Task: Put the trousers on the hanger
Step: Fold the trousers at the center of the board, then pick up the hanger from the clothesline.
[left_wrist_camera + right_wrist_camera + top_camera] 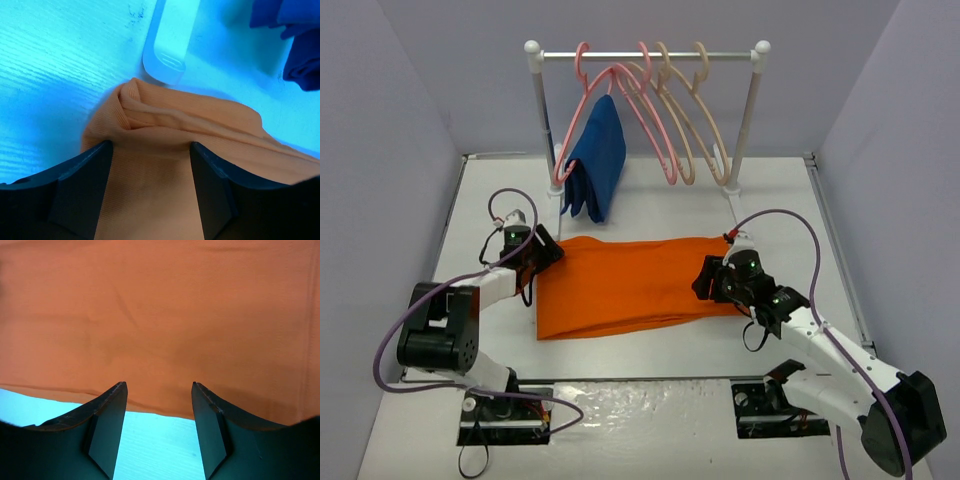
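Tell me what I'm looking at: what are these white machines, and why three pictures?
They are two robot arms bolted at a table's near edge. The big picture looks down from above; the other two come from cameras on each wrist. Orange trousers lie flat on the white table. The left end effector sits at the trousers' bunched corner, the right end effector at their opposite edge; both stand open and nothing is lifted. Behind, a rail carries pink hangers, cream hangers and a blue garment.
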